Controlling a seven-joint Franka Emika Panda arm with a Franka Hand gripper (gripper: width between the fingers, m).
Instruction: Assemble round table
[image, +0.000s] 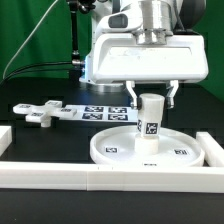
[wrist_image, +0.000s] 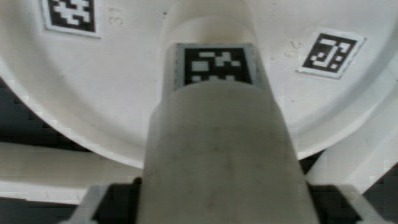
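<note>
The short cylindrical leg (image: 150, 120) stands upright on the middle of the large round rimmed disc (image: 112, 152). My gripper (image: 152, 96) comes down tilted from above, a finger on each side of the leg's top, shut on it. In the wrist view the leg (wrist_image: 217, 120) fills the middle with its tag facing the camera. The disc (wrist_image: 107, 90) lies behind it, and a dark finger (wrist_image: 111, 203) presses on each side of the leg. The cross-shaped piece (image: 35, 113) lies flat at the exterior view's left, away from the gripper.
The marker board (image: 100, 110) lies behind the disc. Long white border bars run along the front (image: 90, 178), the exterior view's left (image: 5, 135) and right (image: 214, 150). A green backdrop and the arm's white body (image: 140, 55) are behind.
</note>
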